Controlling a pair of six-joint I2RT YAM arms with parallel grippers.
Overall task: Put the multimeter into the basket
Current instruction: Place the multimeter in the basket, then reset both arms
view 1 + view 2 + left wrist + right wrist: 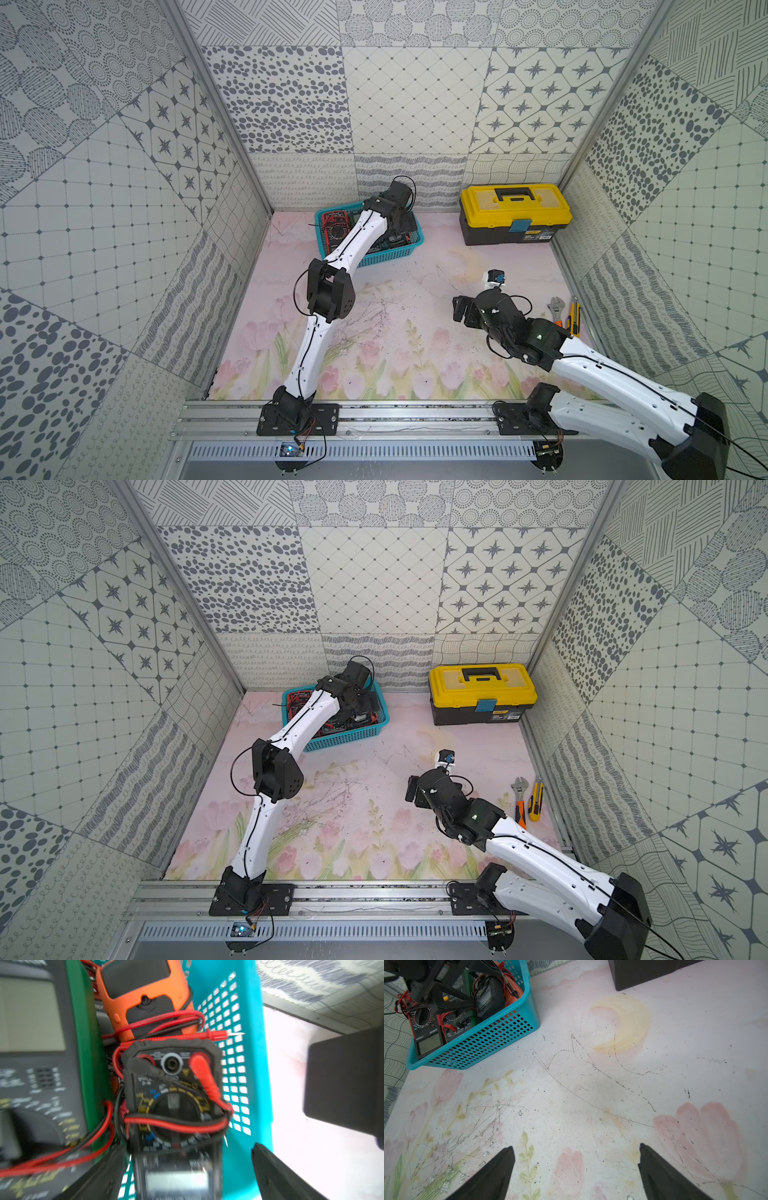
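Note:
The turquoise mesh basket (376,261) stands at the back left of the mat, also in a top view (351,741). My left gripper (190,1153) hangs over it, open. A black multimeter (174,1095) wrapped in red and black leads lies in the basket along its right wall (245,1022), between the spread fingers; whether the left one touches its case is blurred. The right finger (274,1174) is over the rim, apart from it. From the right wrist view, the same multimeter (490,997) rests inside. My right gripper (576,1153) is open over the bare mat, holding nothing.
More multimeters fill the basket: a green one (41,1043), an orange one (145,991) and a red-edged one (425,1028). A yellow-lidded black toolbox (515,212) stands at the back right. An adjustable wrench (555,309) and a yellow utility knife (574,316) lie by the right wall.

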